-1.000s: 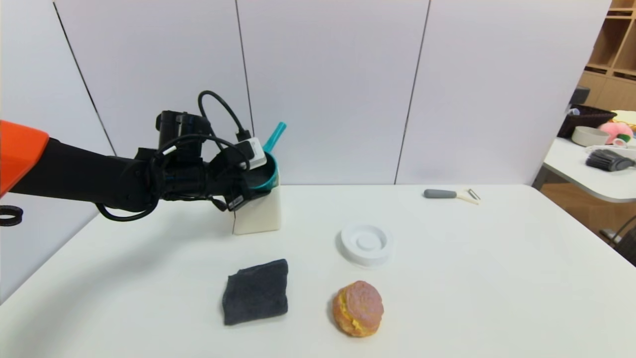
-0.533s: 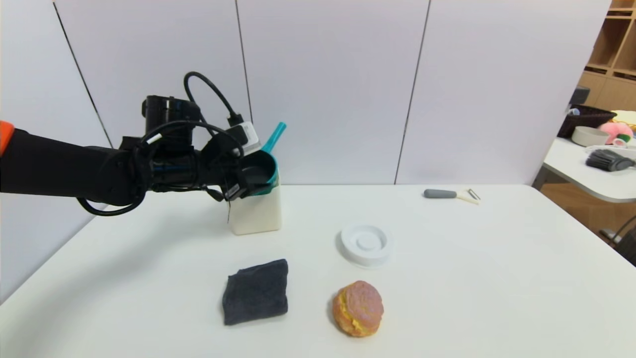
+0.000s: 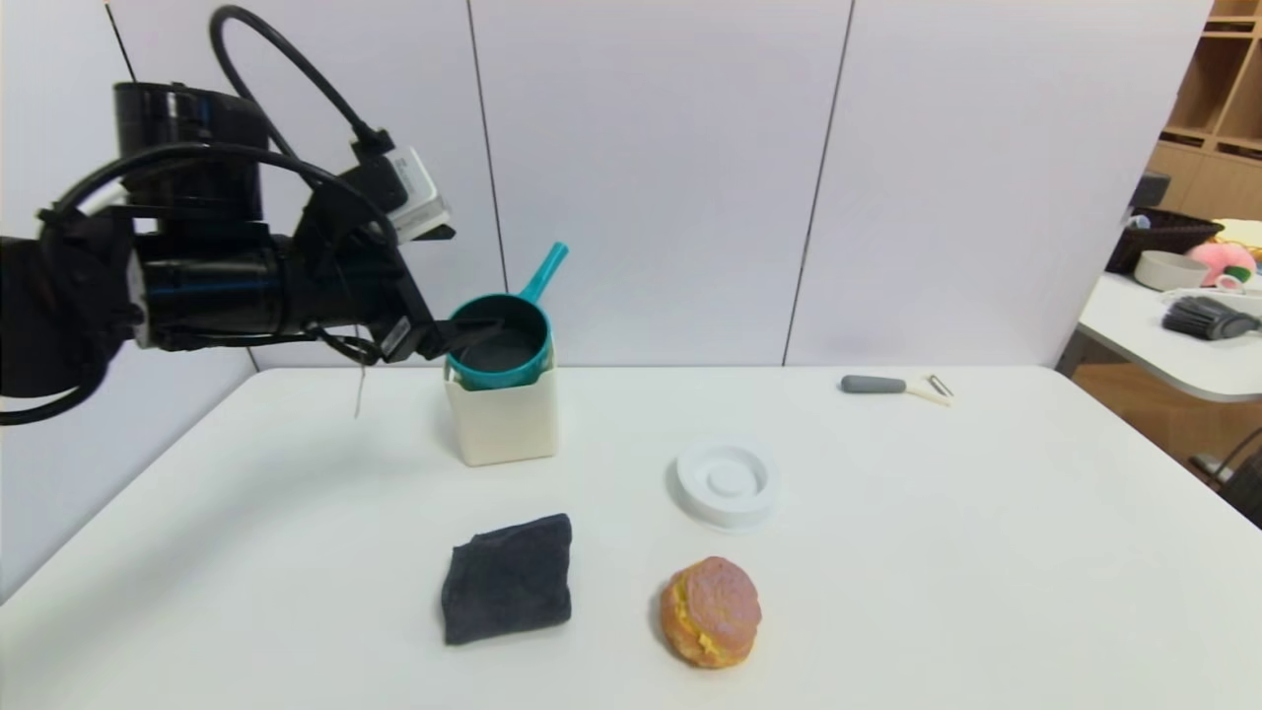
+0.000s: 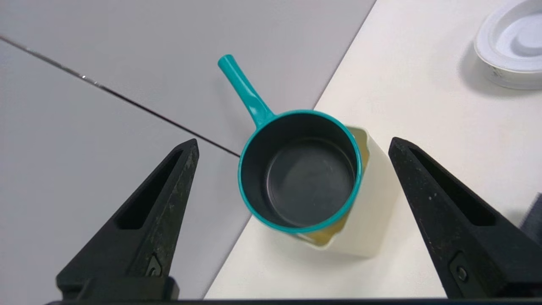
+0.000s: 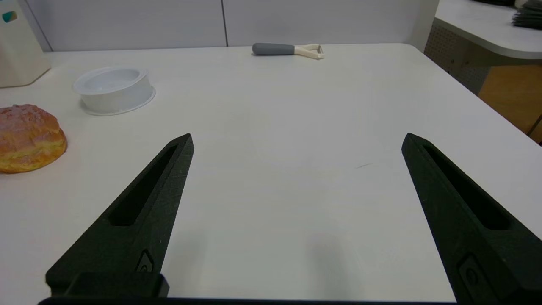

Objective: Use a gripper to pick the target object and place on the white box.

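Since a second earlier the left gripper (image 3: 444,340) had let go of the teal saucepan (image 3: 498,350) and drawn back and up toward the robot's left, while the white box (image 3: 505,419) had stayed upright on the table (image 3: 887,552). That table was the largest thing in view, with the left arm hanging above its far left corner. Its fingers (image 4: 144,224) stood wide apart and held nothing — the wrist view showed the pan free between them, well clear of both tips. The box sat upright near the back wall, and the saucepan rested on its rim, dark inside facing up, handle pointing up and away toward the wall. It seemed to sit slightly off-centre, with a sliver of the box's mouth open beside it. The placing looked done; what remained was a clean retreat — best kept up and away so the cables would not snag the handle. Nearer lay a dark cloth (image 3: 508,579), a white disc (image 3: 728,483) and a bun (image 3: 710,611). The right gripper (image 5: 296,144) idled low over bare table, spread wide and empty.
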{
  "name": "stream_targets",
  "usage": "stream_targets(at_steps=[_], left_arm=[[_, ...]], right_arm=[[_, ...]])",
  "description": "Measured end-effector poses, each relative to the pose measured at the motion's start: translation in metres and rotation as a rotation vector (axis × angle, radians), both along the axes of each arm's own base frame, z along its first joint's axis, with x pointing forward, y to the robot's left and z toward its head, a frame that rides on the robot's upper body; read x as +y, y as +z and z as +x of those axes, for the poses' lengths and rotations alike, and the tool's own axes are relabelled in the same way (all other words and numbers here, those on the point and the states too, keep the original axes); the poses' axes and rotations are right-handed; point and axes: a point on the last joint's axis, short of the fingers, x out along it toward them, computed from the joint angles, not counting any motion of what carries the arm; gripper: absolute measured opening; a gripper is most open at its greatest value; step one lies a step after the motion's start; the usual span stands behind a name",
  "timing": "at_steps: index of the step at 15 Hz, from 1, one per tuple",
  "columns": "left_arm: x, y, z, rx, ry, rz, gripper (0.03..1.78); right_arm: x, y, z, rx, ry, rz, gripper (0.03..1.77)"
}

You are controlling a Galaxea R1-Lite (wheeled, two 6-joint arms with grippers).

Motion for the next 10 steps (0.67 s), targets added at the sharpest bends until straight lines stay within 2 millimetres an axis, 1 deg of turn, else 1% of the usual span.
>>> stream_targets(at_steps=[3, 5, 8, 10], left_arm=[[0.022, 0.014, -0.046, -0.003, 0.058, -0.01, 1.64], [0.04, 0.015, -0.079, -0.013, 0.115, -0.031, 1.66], [0.062, 0.009, -0.128, -0.03, 0.219, -0.082, 1.67], [0.071, -0.003, -0.162, -0.037, 0.3, -0.118, 1.67]], right_arm=[[0.0, 0.0, 0.0, 0.0, 0.0, 0.0, 1.7], [0.0, 0.0, 0.0, 0.0, -0.001, 0.0, 1.7], [0.0, 0.0, 0.0, 0.0, 0.0, 0.0, 1.7], [0.0, 0.0, 0.0, 0.0, 0.0, 0.0, 1.7]])
